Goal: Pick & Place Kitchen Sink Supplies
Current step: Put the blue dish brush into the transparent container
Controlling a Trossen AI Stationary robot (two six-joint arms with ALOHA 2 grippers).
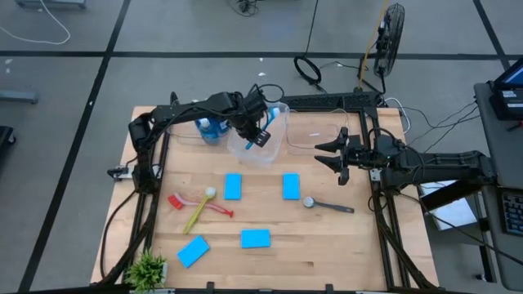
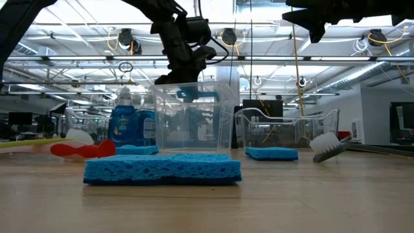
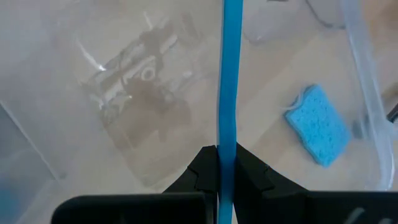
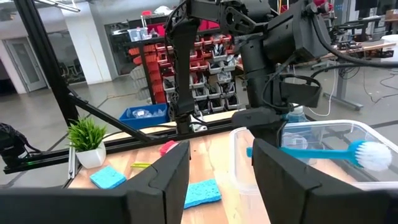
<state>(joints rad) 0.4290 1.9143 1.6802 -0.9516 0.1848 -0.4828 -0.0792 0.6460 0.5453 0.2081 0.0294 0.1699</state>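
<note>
Placing step judged in hand: blue brush was clamped by handle in left gripper, held over clear bin. Right gripper was parked aside, jaws apart, empty. Next move judged: brush lowered into bin, then released.

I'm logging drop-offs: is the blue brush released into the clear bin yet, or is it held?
Held. The left gripper is shut on the blue brush handle, holding it inside the clear bin, not released.

No readable text, label or number anywhere; soap bottle labels perhaps too blurred
</note>
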